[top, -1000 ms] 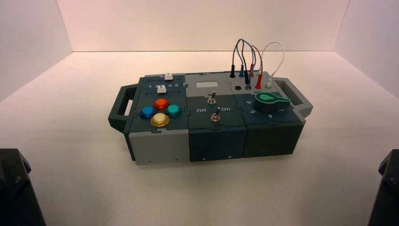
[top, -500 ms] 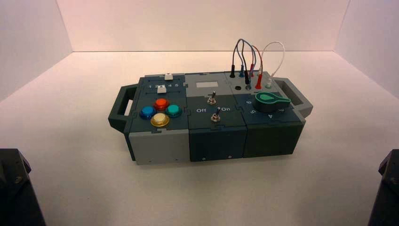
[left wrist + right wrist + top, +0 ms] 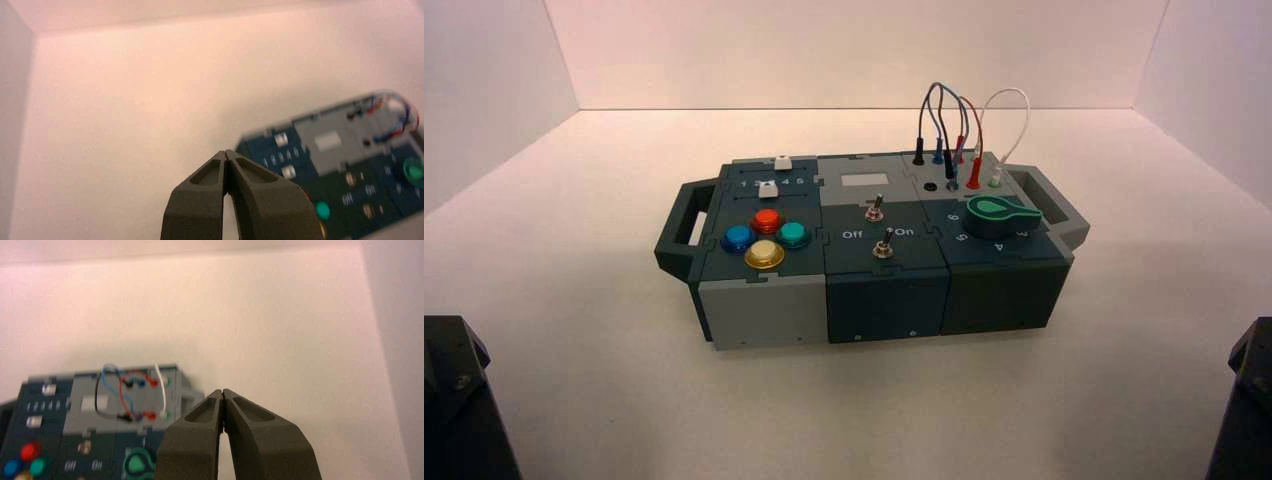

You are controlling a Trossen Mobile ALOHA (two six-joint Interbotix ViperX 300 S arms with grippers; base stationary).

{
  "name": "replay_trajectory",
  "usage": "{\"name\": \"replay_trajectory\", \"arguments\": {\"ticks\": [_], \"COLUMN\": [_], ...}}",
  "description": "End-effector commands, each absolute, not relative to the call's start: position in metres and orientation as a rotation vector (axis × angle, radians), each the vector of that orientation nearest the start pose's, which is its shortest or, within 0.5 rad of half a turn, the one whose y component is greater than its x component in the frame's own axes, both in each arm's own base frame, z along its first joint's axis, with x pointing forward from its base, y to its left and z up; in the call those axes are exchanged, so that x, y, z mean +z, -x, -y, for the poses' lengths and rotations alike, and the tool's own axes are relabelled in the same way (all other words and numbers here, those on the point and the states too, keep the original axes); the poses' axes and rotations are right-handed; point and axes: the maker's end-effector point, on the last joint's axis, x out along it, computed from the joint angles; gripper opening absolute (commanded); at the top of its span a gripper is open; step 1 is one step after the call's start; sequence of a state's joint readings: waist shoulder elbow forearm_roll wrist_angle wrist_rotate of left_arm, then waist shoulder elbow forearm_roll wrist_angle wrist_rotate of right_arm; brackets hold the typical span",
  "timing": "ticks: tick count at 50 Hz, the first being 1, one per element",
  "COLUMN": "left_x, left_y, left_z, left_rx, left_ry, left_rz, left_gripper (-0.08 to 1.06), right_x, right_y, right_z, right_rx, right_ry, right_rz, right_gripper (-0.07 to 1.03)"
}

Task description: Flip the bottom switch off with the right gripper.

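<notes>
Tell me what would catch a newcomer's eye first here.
The box sits mid-table, with four coloured buttons on its left section and a green knob on its right. Looped wires rise from its far right corner. Both grippers are moving above the table, fingertips together, away from the bottom switch.

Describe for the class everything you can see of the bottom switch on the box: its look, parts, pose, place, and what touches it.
The bottom switch is a tiny silver toggle, metal by its look: a slim lever rising from a round collar. It sits on the dark middle panel of the box, between white "Off" and "On" lettering, nearer the front than its twin toggle. Which way the lever leans cannot be told. Nothing touches it; the right hand, fingers shut, is away from the box.
</notes>
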State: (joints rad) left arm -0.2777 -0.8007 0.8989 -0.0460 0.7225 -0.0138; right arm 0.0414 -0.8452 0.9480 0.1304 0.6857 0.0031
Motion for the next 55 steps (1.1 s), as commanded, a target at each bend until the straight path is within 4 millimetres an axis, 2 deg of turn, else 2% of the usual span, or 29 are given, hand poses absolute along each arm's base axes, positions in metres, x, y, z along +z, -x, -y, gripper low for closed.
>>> {"name": "replay_trajectory", "arguments": {"ticks": [1, 9, 23, 38, 55], "left_x": [0.218, 0.206, 0.214, 0.195, 0.188], "left_y": [-0.242, -0.244, -0.239, -0.224, -0.218], "left_z": [0.083, 0.101, 0.126, 0.127, 0.130], "left_rx": [-0.298, -0.336, -0.405, -0.334, -0.316], "left_ry": [-0.069, -0.041, -0.010, 0.073, 0.101], "left_rz": [-0.867, -0.932, -0.955, -1.145, -1.182], "left_gripper": [-0.03, -0.03, -0.03, -0.03, -0.03], "right_x": [0.223, 0.214, 0.201, 0.192, 0.189], "right_y": [-0.238, -0.231, -0.220, -0.213, -0.209], "right_z": [-0.029, -0.033, -0.052, -0.060, -0.071], "right_rx": [0.093, 0.115, 0.197, 0.232, 0.279], "right_ry": [-0.136, -0.122, -0.074, -0.052, -0.029], "right_rz": [-0.798, -0.846, -0.908, -0.934, -0.957], "right_gripper": [-0.02, -0.02, -0.02, -0.02, -0.02]}}
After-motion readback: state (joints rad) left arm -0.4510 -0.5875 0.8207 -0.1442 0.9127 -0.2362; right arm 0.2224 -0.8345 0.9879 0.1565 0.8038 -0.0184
